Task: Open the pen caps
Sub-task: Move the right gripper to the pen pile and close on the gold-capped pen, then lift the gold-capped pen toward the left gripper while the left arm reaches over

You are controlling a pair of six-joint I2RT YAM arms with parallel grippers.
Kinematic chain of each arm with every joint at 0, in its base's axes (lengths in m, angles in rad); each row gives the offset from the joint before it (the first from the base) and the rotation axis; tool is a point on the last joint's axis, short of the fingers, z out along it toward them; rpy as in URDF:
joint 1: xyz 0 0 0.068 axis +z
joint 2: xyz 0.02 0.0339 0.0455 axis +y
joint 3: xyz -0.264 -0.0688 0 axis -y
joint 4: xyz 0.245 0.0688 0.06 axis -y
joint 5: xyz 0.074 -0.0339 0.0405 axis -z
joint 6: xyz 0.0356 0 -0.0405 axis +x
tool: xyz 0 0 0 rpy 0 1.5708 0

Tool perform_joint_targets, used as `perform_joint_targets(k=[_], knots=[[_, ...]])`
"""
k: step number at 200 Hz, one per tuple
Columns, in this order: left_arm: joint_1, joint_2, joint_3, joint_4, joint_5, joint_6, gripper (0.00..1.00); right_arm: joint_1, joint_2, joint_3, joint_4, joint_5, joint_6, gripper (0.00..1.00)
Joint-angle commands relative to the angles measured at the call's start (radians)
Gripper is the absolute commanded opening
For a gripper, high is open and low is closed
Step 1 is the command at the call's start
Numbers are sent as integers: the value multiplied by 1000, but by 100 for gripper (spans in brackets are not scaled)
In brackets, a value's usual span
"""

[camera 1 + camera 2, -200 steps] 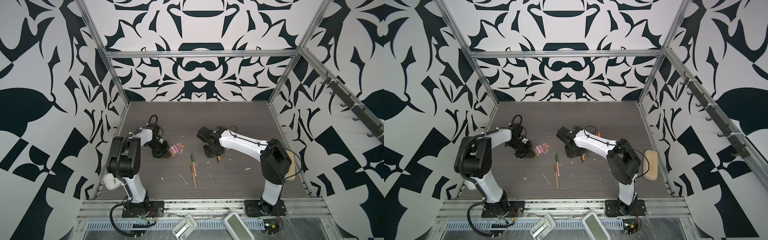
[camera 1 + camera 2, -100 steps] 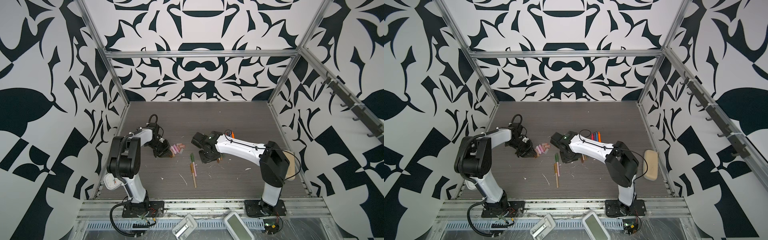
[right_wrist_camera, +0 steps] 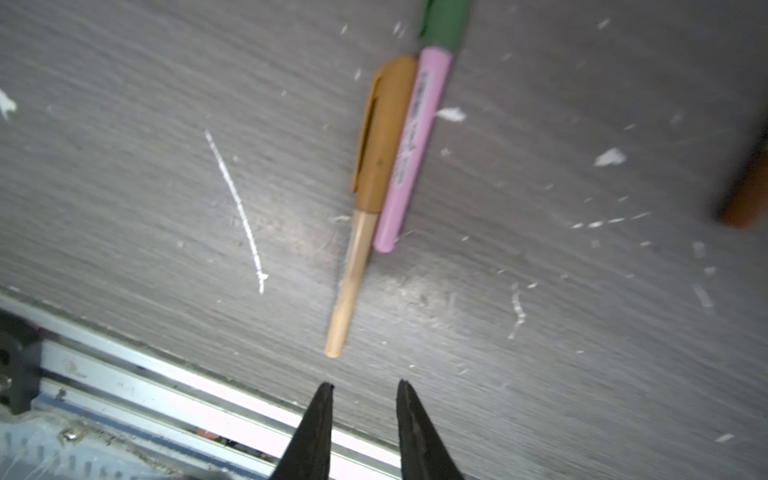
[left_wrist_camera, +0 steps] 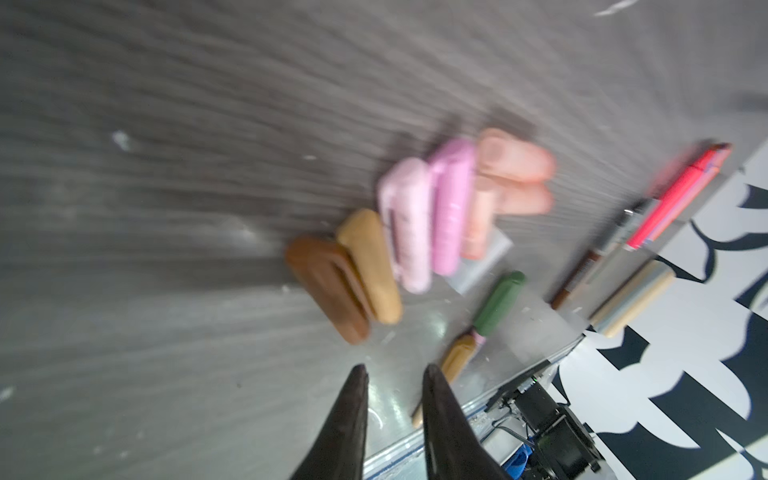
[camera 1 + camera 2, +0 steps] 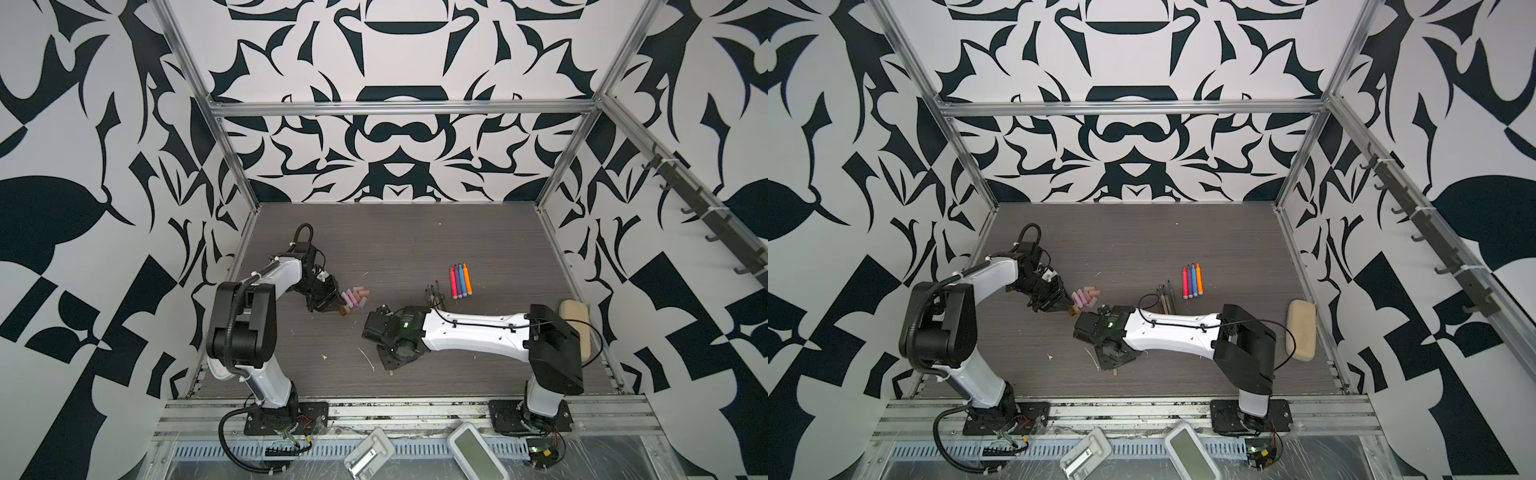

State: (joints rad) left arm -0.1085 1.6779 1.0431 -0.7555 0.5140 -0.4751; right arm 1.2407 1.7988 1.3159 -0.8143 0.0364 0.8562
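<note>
surface (image 5: 395, 241): grey wood grain, strewn with white scraps.
right arm (image 5: 469, 336): stretched low across the middle, wrist left of centre in both top views.
left arm (image 5: 282, 270): bent over the left side.
case (image 5: 575, 328): beige, flat at the right edge, partly hidden by the right arm's elbow.
right pincer (image 3: 365, 384): jaws slightly apart, nothing between; tips near the bare end of the tan pen (image 3: 353, 282), not touching it.
left pincer (image 4: 395, 370): jaws narrowly apart, empty; tips near the brown cap (image 4: 328, 286), apart from it.
bright pens (image 5: 459, 282): four side by side, red, purple, blue, orange, right of centre.
dark pens (image 5: 1166, 299): a few muted barrels, just left of the bright pens, near ends hidden by the right arm.
tan pen: tan cap (image 3: 384, 124) on, lying against the pink pen (image 3: 409, 153).
pink pen: green cap (image 3: 444, 20) on.
caps (image 5: 353, 298): loose cluster left of centre, just beside the left pincer; brown, tan, two pink, peach, lying touching.
</note>
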Motion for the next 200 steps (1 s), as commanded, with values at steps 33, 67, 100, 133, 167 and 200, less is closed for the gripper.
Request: perform_joint_targets(k=[33, 67, 100, 133, 167, 200], knots=[[1, -136, -12, -39, 67, -34, 27, 42, 50, -12, 55, 10, 125, 28], [1, -174, -12, -54, 72, -31, 27, 43, 84, -26, 59, 20, 139, 27], [1, -201, -21, -54, 78, -42, 27, 43, 122, -62, 115, -1, 137, 26], [1, -213, -19, -88, 77, -42, 27, 43, 155, -69, 134, 2, 132, 20], [1, -230, -19, -91, 84, -49, 27, 43, 163, -28, 112, 16, 91, 2], [-1, -230, -40, -64, 112, -83, 30, 41, 150, 53, 96, -14, -53, 0]])
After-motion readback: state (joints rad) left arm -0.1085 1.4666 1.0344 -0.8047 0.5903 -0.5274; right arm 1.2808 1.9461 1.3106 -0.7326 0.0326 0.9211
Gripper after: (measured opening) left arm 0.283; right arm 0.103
